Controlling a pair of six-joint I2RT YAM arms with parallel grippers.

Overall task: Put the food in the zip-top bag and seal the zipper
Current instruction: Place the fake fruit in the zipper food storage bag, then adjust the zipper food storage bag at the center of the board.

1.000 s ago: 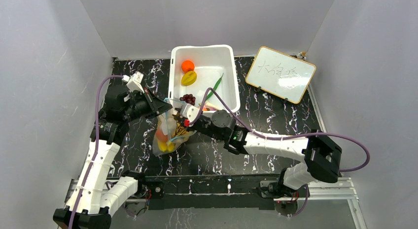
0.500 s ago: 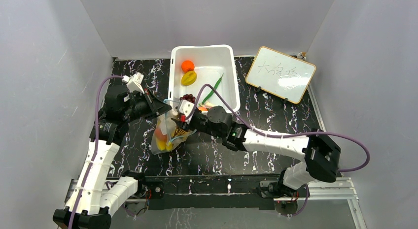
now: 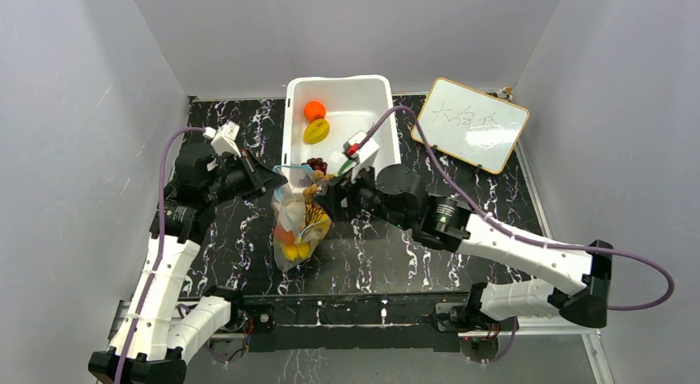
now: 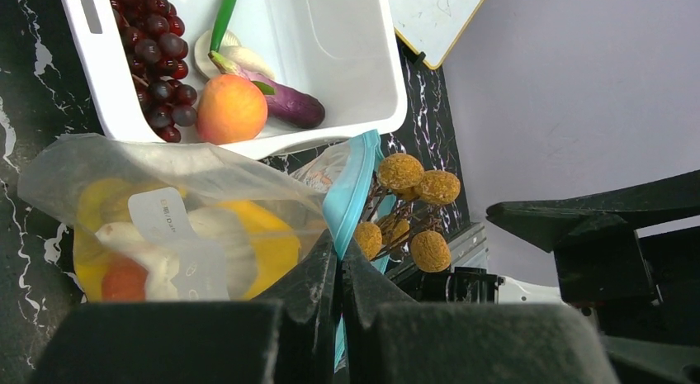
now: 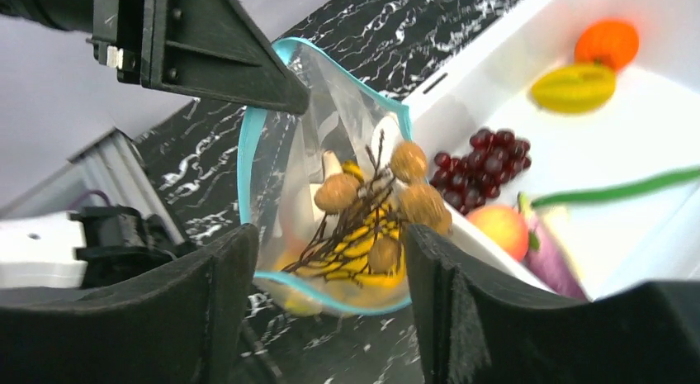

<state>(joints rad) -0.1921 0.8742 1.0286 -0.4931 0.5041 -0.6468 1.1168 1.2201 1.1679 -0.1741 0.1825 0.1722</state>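
1. Room: plain pale walls (image 3: 82, 111) on three sides. One black table (image 3: 371, 268) with white marble veining.
2. One white tub (image 3: 338, 80) at the far side of the table. Contents: 1 orange (image 5: 607, 41), 1 star fruit (image 5: 574, 85), 1 bunch of grapes (image 5: 487, 165), 1 peach (image 5: 499, 225), 1 eggplant (image 4: 293, 107), 1 green pod (image 5: 619, 188), 1 garlic (image 4: 235, 54).
3. One whiteboard (image 3: 470, 124) right of the tub, with a scribble on it.
4. One zip-top bag (image 3: 297, 231) just in front of the tub's near-left corner, mouth up and gaping. Yellow and orange pieces sit inside; count unreadable.
5. Left tool (image 4: 338, 264): fingers pressed together, pinching the teal zipper (image 4: 357, 182) at the mouth edge.
6. Right tool (image 5: 330, 231): fingers spread wide over the bag mouth, touching nothing in its wrist view.
7. One twiggy bunch (image 4: 409, 206) of five brown balls sits in the gap between the right fingers, at the bag mouth. How far in, can't tell.
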